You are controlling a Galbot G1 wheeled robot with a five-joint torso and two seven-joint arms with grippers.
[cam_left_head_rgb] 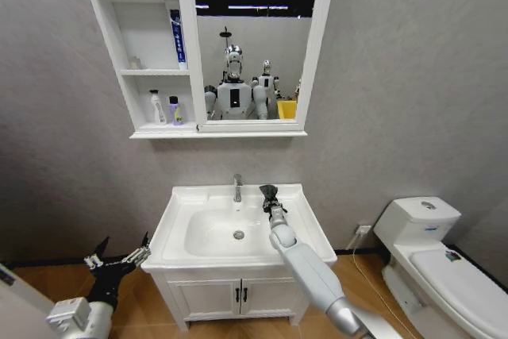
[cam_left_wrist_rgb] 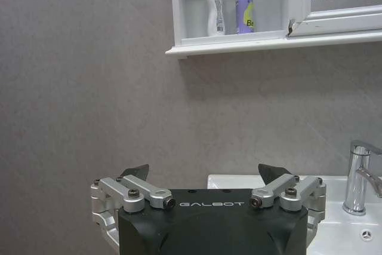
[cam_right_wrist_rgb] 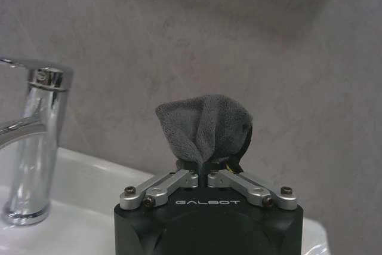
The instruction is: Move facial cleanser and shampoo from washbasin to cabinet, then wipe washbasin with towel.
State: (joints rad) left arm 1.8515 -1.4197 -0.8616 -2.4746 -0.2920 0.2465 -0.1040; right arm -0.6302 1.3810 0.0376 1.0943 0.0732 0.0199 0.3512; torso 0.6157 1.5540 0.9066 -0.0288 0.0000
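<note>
Right gripper (cam_left_head_rgb: pixel 270 194) pinched the towel (cam_right_wrist_rgb: pixel 205 129) above the washbasin (cam_left_head_rgb: pixel 311 232), by the tap (cam_left_head_rgb: pixel 237 187).
Left gripper (cam_left_wrist_rgb: pixel 205 174) hung wide open. The pinch looked small, so the towel might slip out while wiping.

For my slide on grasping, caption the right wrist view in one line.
Right hand shut on the small dark grey cloth towel, beside the chrome tap at the white ceramic washbasin.

Cabinet (cam_left_head_rgb: pixel 143 129) bottom shelf: white bottle (cam_left_head_rgb: pixel 158 107), purple bottle (cam_left_head_rgb: pixel 175 111) side by side.
</note>
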